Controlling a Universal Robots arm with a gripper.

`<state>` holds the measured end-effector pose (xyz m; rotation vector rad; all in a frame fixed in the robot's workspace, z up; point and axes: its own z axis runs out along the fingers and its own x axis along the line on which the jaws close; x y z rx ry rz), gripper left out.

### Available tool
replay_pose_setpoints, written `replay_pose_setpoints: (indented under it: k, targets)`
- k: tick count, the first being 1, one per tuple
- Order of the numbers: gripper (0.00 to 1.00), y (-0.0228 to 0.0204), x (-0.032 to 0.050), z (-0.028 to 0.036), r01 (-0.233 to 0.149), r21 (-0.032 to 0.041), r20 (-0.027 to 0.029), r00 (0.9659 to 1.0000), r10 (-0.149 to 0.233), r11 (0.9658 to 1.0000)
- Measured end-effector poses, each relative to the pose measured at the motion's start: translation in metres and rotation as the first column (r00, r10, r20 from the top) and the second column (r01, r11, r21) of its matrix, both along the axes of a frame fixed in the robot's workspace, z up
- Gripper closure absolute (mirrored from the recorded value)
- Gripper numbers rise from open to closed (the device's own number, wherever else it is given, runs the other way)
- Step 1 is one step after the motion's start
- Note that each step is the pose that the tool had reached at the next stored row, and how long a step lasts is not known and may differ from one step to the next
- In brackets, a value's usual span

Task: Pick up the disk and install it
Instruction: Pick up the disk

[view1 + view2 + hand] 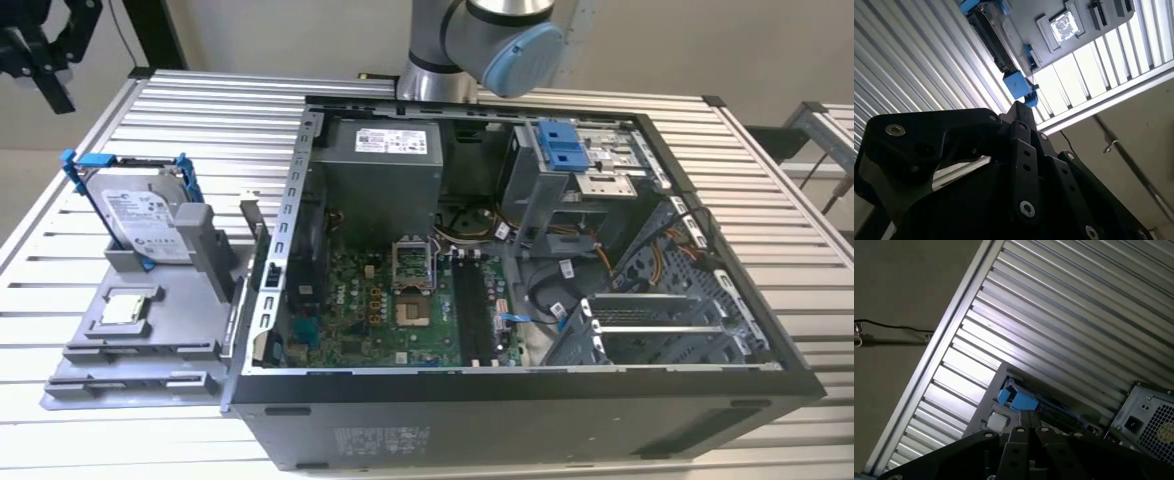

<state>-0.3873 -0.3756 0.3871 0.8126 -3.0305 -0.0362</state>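
The disk (140, 215) is a silver-grey drive with a white label in a thin blue frame. It stands on edge in a grey holder (200, 250) on the exterior view's left, beside the open computer case (534, 400). My black gripper (59, 97) hangs high above the table's far corner on that side, well clear of the disk. In both wrist views the fingers meet at a point, shut with nothing between them. Beyond the gripper (1021, 107) lies the disk (996, 37) edge-on. The gripper (1026, 415) also points at the disk's blue frame (1016, 400).
A small square silver chip (127, 308) lies on the grey tray (107, 385) in front of the disk. Inside the case are a motherboard (400, 300), a power supply (387, 160), cables and a drive cage with a blue latch (567, 145). The slatted metal table (200, 120) surrounds everything.
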Motion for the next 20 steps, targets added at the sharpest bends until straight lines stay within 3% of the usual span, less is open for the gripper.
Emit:
replay_pose_setpoints:
  k: [2,8,13,16,18,20]
  targets:
    - [1.00,0.0000,0.0000,0.0000,-0.037,-0.0025,-0.0001,0.9993,0.037,0.9993]
    - [1.00,0.0015,-0.0001,0.0001,-0.104,-0.0194,0.0003,0.9946,0.104,0.9944]
    - [1.00,0.0017,-0.0002,0.0000,-0.154,-0.0226,0.0042,0.9880,0.155,0.9877]
    - [1.00,0.0017,-0.0002,0.0001,-0.189,-0.0254,0.0112,0.9819,0.189,0.9817]
    - [1.00,0.0016,-0.0002,0.0000,-0.218,-0.0273,0.0173,0.9756,0.219,0.9755]
    - [1.00,0.0017,-0.0003,0.0000,-0.242,-0.0312,0.0273,0.9696,0.243,0.9697]
